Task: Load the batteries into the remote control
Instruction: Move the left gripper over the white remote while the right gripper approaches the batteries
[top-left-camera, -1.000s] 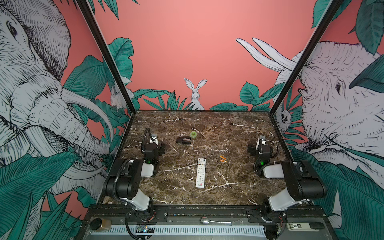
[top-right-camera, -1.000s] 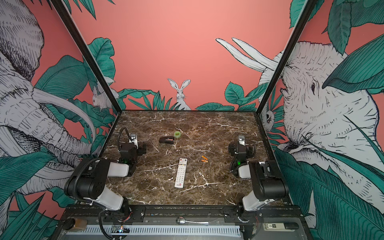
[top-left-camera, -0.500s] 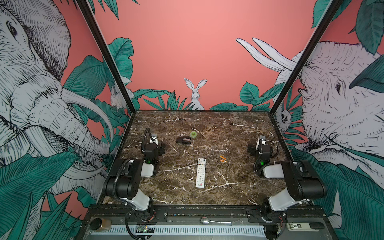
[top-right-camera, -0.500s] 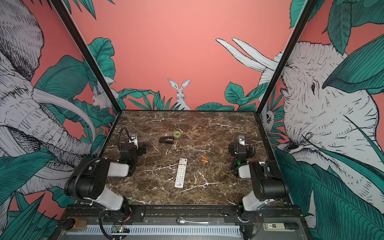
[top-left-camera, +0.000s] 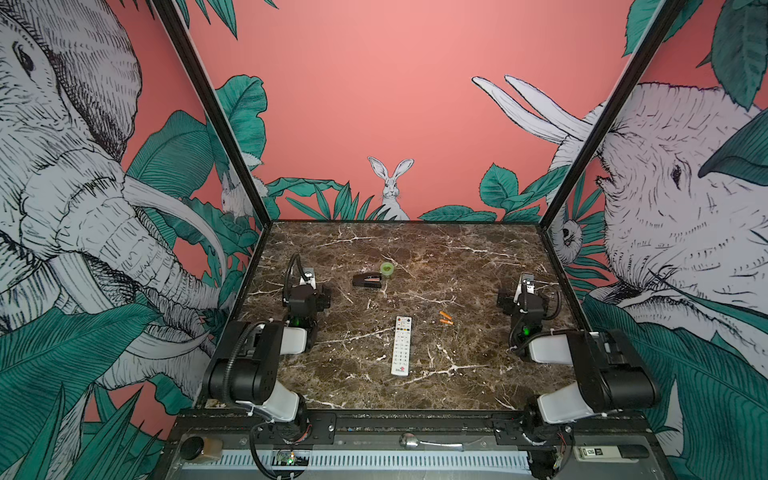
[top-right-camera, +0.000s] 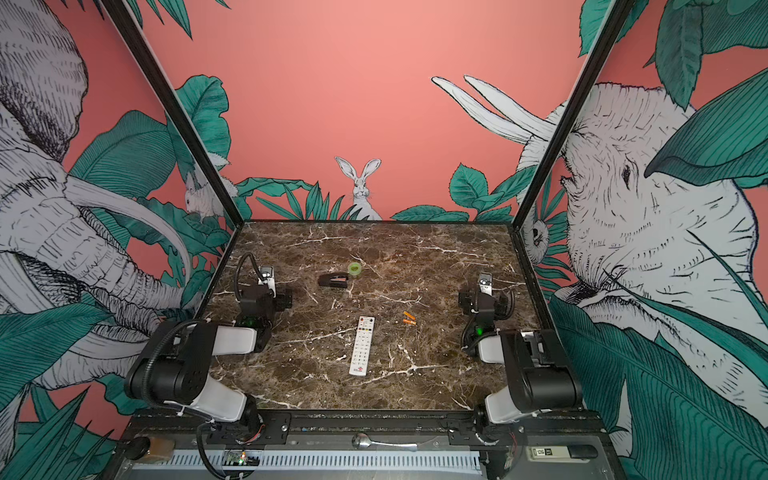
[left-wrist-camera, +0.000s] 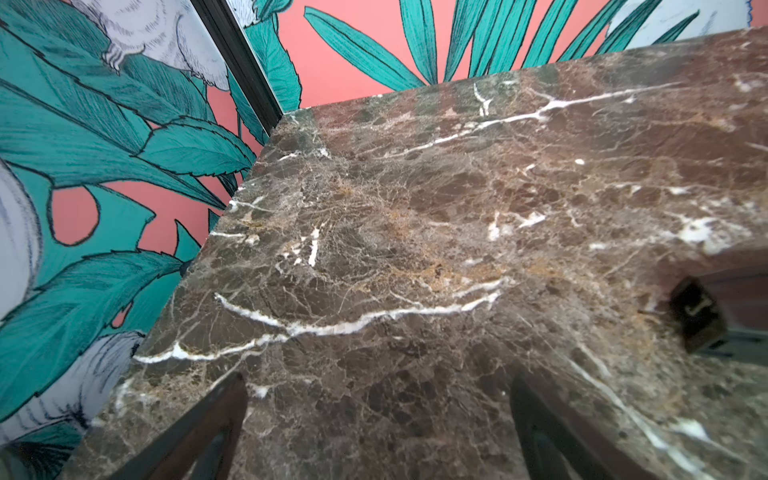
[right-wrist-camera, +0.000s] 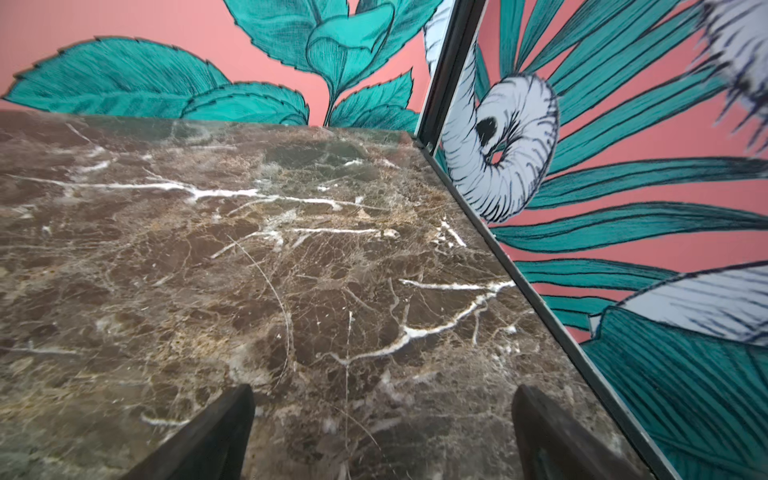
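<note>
- Remote control (top-left-camera: 402, 345) lies mid-table, buttons up; to its left, the left gripper (left-wrist-camera: 378, 397) is spread wide and empty over the bare marble table (left-wrist-camera: 415, 208).
- Batteries (top-left-camera: 446, 318) lie together just right of its coloured-button end, not touching it.
- Right gripper (right-wrist-camera: 382, 399) is wide too, nothing held.

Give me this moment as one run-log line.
left gripper open, empty | right gripper open, empty | remote buttons up, untouched | batteries loose beside remote | nothing loaded yet
</note>
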